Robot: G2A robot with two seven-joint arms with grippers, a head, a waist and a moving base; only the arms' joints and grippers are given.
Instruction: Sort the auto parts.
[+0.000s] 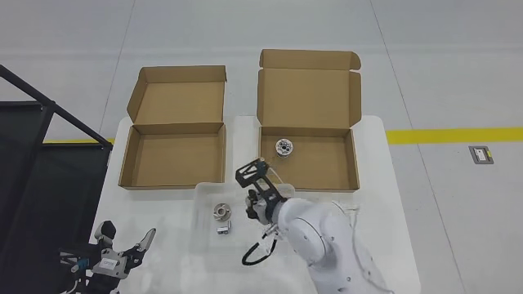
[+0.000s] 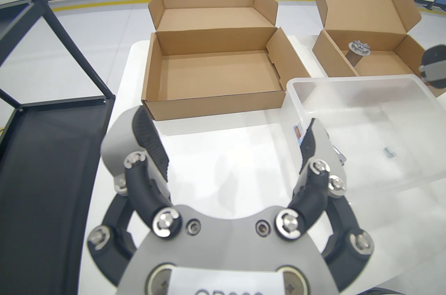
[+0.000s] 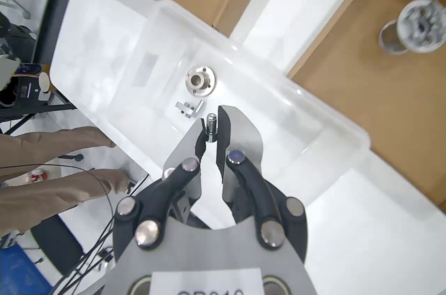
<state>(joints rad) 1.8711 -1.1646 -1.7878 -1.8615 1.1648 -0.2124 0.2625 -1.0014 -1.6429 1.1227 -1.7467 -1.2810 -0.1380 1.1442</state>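
Observation:
My right gripper (image 3: 210, 130) is shut on a small threaded bolt (image 3: 211, 126) and hangs above the clear plastic bin (image 3: 167, 14). In the bin beneath it lie a round metal flange (image 3: 201, 81) and a small bracket (image 3: 189, 108). From above, the right gripper (image 1: 248, 173) sits over the bin, near the right cardboard box (image 1: 351, 159), which holds one round metal part (image 1: 283, 147). The left cardboard box (image 1: 172, 157) holds nothing. My left gripper (image 2: 230, 136) is open and holds nothing, near the table's front left corner (image 1: 127, 235).
A black metal rack (image 1: 49, 180) stands against the table's left side. Both boxes have their lids standing open at the back. Another small bolt (image 2: 390, 151) lies on the floor of the bin (image 2: 366, 83). The white table (image 1: 384, 204) has bare room right of the right arm.

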